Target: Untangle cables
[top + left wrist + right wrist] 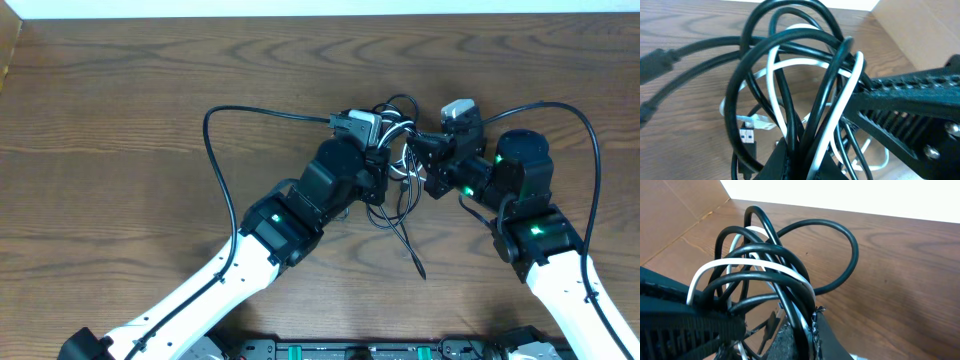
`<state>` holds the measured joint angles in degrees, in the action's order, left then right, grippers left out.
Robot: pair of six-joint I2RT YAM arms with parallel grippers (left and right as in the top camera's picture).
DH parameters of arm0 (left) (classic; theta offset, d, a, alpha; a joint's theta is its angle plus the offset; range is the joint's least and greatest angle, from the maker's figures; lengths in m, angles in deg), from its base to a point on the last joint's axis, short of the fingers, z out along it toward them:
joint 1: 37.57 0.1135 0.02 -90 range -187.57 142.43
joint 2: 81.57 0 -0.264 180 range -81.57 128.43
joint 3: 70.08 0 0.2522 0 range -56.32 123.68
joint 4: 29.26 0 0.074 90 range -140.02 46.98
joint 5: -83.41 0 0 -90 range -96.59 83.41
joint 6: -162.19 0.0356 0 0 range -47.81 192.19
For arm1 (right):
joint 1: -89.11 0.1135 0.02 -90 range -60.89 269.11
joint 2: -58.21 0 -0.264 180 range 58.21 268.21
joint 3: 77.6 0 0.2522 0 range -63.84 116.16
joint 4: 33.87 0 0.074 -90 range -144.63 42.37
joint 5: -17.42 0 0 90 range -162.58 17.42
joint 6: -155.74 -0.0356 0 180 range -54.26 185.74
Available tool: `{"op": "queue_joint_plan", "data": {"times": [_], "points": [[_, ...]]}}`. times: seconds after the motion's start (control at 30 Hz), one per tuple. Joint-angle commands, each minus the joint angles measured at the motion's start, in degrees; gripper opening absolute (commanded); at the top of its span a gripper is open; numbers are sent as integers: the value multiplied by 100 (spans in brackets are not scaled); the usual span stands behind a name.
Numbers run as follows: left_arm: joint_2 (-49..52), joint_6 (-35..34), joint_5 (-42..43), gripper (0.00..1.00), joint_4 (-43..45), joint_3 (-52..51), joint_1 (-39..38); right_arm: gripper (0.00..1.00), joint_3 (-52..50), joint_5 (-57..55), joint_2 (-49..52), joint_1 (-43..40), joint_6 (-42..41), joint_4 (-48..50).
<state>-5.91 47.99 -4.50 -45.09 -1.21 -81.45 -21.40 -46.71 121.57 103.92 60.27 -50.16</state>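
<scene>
Looped right up against the left wrist lens, the cables (842,102) are a knot of thin black and white cords, and the arcs rise out of the left gripper (795,160), whose fingers are pinched together on the strands at the bottom edge. One silver USB plug (745,135) hangs low in the tangle, just above the wood.

From the right wrist the same bundle (760,262) arches over the right gripper (800,340). Its fingers are closed too, with black and white strands running down into them. One wide black loop sticks out in the air off to the right.

From overhead, the bundle (400,170) sits a little behind the middle of the table (150,80), caught between the left gripper (385,165) and the right gripper (415,148). The two stand nose to nose, just beside each other. A single black strand trails out of the knot toward the near edge and hangs in the air above the wood.
</scene>
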Motion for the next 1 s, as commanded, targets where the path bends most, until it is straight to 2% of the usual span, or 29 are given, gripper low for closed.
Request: {"op": "queue_joint_plan", "data": {"times": [0.0,0.1,0.27,0.47,0.7,0.77,0.87,0.9,0.97], "points": [[-9,109,-1274,7,44,138,20,1,83,-238,-22,-28,-94,-173],[-9,125,-1906,8,42,138,90,1,85,-236,-79,-28,-136,-404],[-9,142,-2315,7,42,138,387,1,85,-68,-382,-28,-133,-828],[-9,133,-2312,8,-24,138,839,1,85,-63,-990,-28,-133,-1368],[-7,118,-2293,8,-175,138,911,1,85,-164,-1539,-35,-131,-1392],[-7,116,-2149,8,-214,138,909,1,85,-400,-1626,-35,-131,-1401],[-7,118,-1506,7,-212,138,909,1,85,-433,-1587,-35,-131,-1401],[-7,118,-1276,7,-212,138,909,7,85,-433,-1552,-35,-131,-1401],[-7,120,-726,7,-212,138,909,29,85,-433,-1458,-35,-109,-1403]]}}
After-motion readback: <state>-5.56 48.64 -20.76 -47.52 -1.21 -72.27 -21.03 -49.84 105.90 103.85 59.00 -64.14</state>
